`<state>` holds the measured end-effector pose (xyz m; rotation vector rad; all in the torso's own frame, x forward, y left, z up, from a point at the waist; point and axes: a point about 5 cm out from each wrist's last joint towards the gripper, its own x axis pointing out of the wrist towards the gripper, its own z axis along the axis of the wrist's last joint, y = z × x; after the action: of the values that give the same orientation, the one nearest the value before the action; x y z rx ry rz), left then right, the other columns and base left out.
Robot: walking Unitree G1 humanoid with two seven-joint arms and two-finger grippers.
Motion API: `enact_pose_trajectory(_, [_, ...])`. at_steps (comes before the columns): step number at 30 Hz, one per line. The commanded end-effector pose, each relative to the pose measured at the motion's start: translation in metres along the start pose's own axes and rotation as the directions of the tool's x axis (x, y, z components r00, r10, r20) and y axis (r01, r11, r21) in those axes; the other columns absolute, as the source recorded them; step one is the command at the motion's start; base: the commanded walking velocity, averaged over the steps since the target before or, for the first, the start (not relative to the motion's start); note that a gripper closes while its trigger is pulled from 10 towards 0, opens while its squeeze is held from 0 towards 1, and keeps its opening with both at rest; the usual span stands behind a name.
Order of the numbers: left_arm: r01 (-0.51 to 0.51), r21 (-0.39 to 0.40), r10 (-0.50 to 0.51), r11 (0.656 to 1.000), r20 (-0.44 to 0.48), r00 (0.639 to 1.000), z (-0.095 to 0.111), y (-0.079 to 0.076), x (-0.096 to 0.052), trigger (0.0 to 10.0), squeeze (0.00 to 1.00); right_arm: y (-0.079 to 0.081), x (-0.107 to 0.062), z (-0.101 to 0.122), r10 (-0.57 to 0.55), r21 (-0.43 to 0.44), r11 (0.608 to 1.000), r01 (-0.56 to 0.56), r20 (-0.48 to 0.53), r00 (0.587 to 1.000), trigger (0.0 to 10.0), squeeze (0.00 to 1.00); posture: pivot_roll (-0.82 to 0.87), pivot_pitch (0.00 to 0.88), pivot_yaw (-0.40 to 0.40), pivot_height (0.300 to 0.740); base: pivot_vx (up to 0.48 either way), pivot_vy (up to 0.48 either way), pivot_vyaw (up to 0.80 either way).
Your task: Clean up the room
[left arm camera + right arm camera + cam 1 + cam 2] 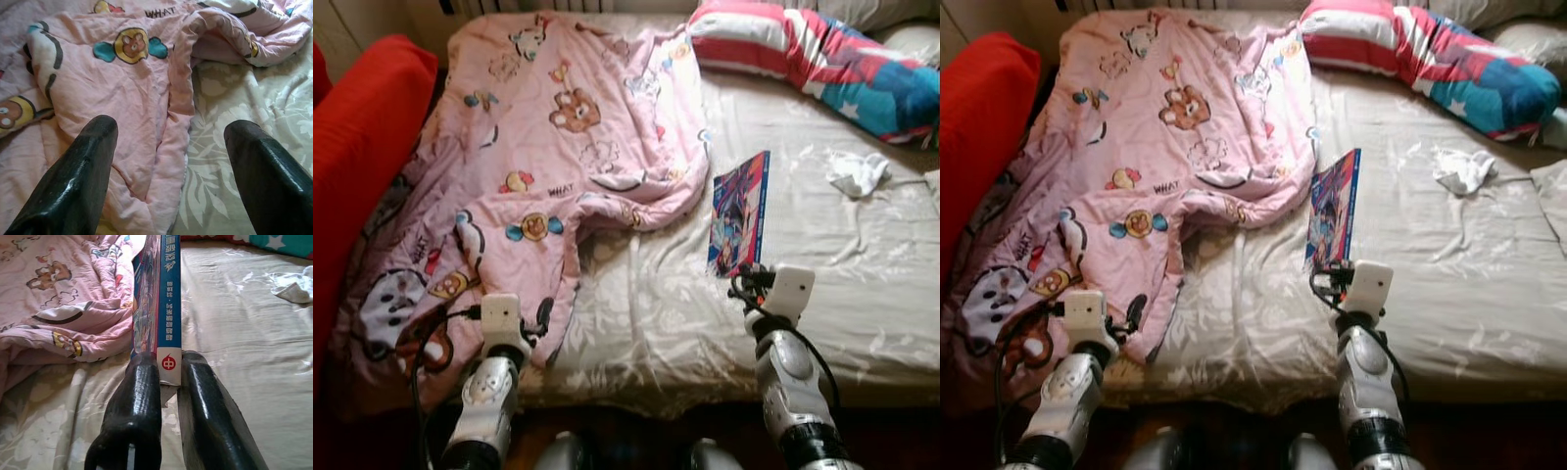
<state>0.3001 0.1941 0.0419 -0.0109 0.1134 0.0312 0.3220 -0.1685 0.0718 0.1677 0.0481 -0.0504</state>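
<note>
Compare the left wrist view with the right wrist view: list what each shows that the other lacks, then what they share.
Left wrist view: the left gripper, jaws wide apart, hanging over the edge of the pink quilt, with a bear medallion and the word WHAT printed on it.

Right wrist view: the right gripper, jaws closed on the spine of a blue book standing on edge, a crumpled white cloth and a strip of the teal star pillow.

Both: the pink quilt and the beige floral bedsheet.

The bed (822, 294) bears a pink quilt (558, 147), pillow (822, 54), cloth (858, 172).
</note>
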Motion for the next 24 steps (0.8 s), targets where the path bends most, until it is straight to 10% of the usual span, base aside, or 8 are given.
enact_pose_trajectory(1, [0.003, 0.015, -0.002, 1.000, -0.031, 1.000, -0.0091, -0.0007, -0.0047, 10.0, 0.00, -0.0050, -0.0012, 0.0022, -0.021, 0.007, 1.000, 0.021, 0.012, 1.000, 10.0, 0.00, -0.05, 0.191, -0.028, 0.740, 0.000, -0.420, 0.00])
enact_pose_trajectory(24, [0.013, 0.023, -0.013, 1.000, -0.025, 1.000, -0.0074, 0.0000, -0.0017, 10.0, 0.00, -0.0012, 0.0018, 0.0005, -0.022, -0.001, 1.000, 0.022, -0.015, 1.000, 10.0, 0.00, -0.05, 0.173, -0.010, 0.740, 0.000, -0.418, -0.17])
